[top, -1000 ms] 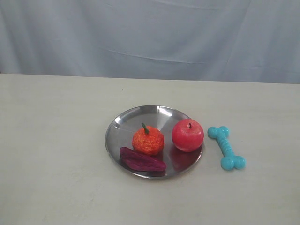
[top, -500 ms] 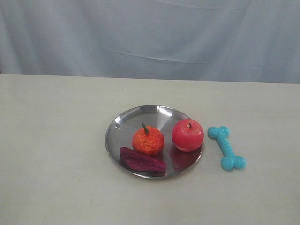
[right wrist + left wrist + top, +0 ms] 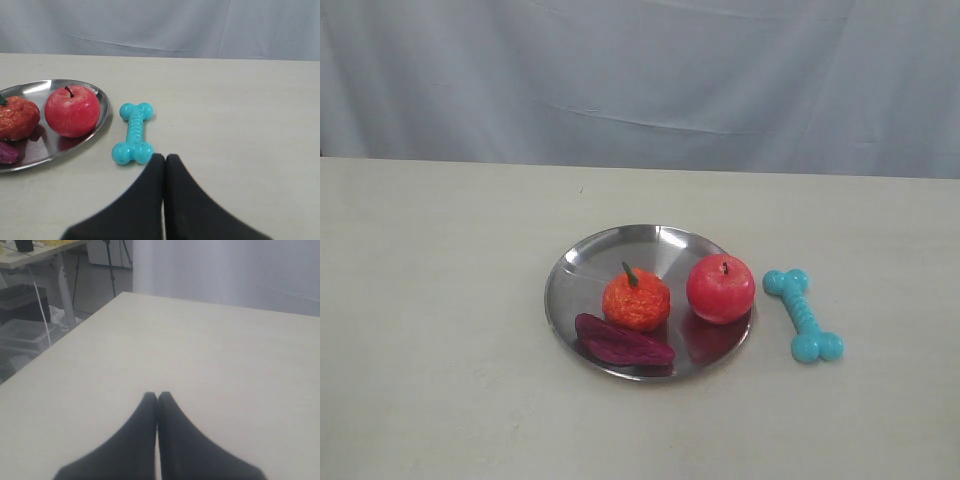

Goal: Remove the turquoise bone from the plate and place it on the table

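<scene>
The turquoise bone (image 3: 803, 315) lies flat on the beige table (image 3: 440, 300), just right of the silver plate (image 3: 582, 262) and apart from its rim. In the right wrist view the bone (image 3: 133, 140) rests beside the plate (image 3: 102, 102). My right gripper (image 3: 165, 158) is shut and empty, its tips well above the table and short of the bone. My left gripper (image 3: 157, 396) is shut over bare table (image 3: 210, 355), holding nothing. Neither gripper shows in the exterior view.
On the plate sit a red apple (image 3: 720, 288), an orange mandarin (image 3: 636, 299) and a purple sweet potato piece (image 3: 623, 342). A pale curtain (image 3: 640, 80) hangs behind the table. Past the table's edge in the left wrist view stand another table and a plastic bin (image 3: 25, 332).
</scene>
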